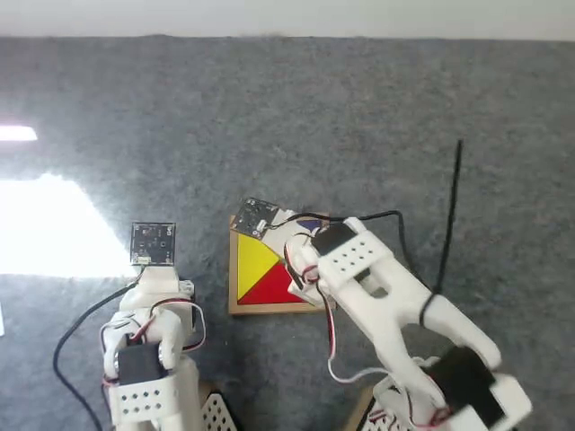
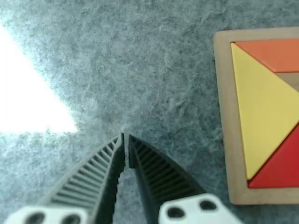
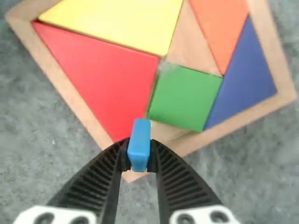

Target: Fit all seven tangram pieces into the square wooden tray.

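1. Tangram piece in light blue is pinched edge-on between the ribbed fingers of the right gripper, clamped on its flat faces
2. That piece hangs over the rim of the square wooden tray at one corner, next to the tip of the red triangle and near the green square; whether it touches the wood I cannot tell
3. Inside the tray the red triangle lies flat against the yellow triangle along one long side, with the green square just beside its short side
4. An orange parallelogram and a dark blue piece lie flat side by side beyond the green square, the dark blue piece against the rim
5. A bare patch of tray floor shows between the yellow triangle, the orange parallelogram and the green square
6. In the high view the tray sits just below the centre of the frame, and the right arm stretches to it from the lower right corner
7. The left gripper is at the lower left of the high view, well apart from the tray, its fingers pressed together with nothing between them above the grey felt mat
8. A black cable lies on the mat in the right half of the high view, and a bright patch of light falls at the left edge
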Available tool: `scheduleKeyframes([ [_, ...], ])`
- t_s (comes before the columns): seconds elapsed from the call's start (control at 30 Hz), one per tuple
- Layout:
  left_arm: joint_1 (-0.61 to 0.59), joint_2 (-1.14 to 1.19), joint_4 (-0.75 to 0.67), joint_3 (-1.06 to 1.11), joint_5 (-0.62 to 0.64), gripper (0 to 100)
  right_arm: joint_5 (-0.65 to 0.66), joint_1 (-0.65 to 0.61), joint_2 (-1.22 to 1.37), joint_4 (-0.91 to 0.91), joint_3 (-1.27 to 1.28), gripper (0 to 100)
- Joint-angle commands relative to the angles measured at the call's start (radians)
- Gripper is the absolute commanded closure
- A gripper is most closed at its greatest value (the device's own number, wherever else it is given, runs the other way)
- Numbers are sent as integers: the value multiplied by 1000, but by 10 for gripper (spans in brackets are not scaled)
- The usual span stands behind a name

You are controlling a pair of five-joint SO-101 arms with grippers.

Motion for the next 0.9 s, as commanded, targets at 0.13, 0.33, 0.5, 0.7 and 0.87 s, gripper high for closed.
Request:
scheduleKeyframes([
  [0.13, -9, -18, 3, -13, 2, 986, 18, 13, 62, -18, -71, 986],
  [0.33, -9, -18, 3, -13, 2, 986, 20, 15, 59, -12, -72, 881],
  [0.5, -9, -18, 3, -13, 2, 986, 18, 16, 24, 47, -133, 790],
  [0.7, -9, -18, 3, -13, 2, 986, 20, 45, 22, 48, -164, 782],
  [0.87, -9, -18, 3, -13, 2, 986, 18, 127, 68, -4, -175, 782],
])
